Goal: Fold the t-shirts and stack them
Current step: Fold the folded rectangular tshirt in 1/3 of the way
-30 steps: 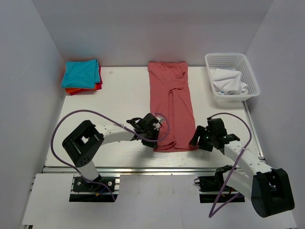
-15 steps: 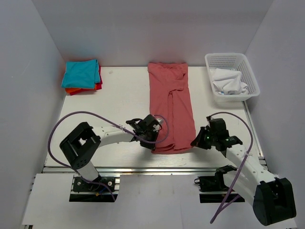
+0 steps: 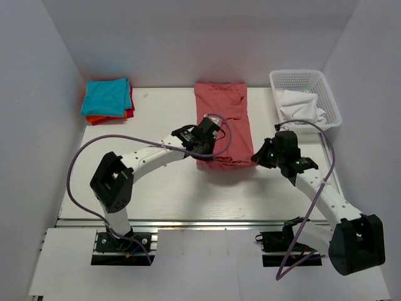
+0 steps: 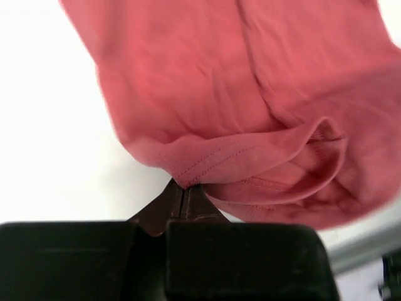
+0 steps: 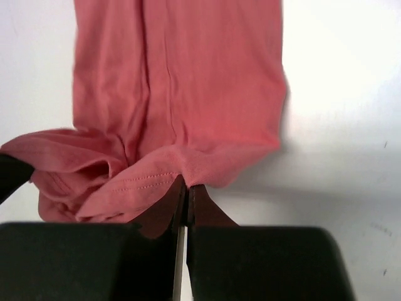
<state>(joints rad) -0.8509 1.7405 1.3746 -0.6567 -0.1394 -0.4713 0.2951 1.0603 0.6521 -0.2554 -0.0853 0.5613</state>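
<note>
Both clamped on stitched hem of salmon t-shirt (image 3: pixel 220 110), left claw (image 4: pixel 183 191), right claw (image 5: pixel 187 188), soft fabric seemingly doubled.

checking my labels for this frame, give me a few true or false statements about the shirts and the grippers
1. The left gripper and the right gripper are both shut on the hem of the salmon shirt. True.
2. The teal shirt tops the folded stack. True.
3. The basket holds nothing. False: a white cloth lies in it.
4. The salmon shirt rests on the folded stack. False: it lies mid-table, apart from the stack.
</note>
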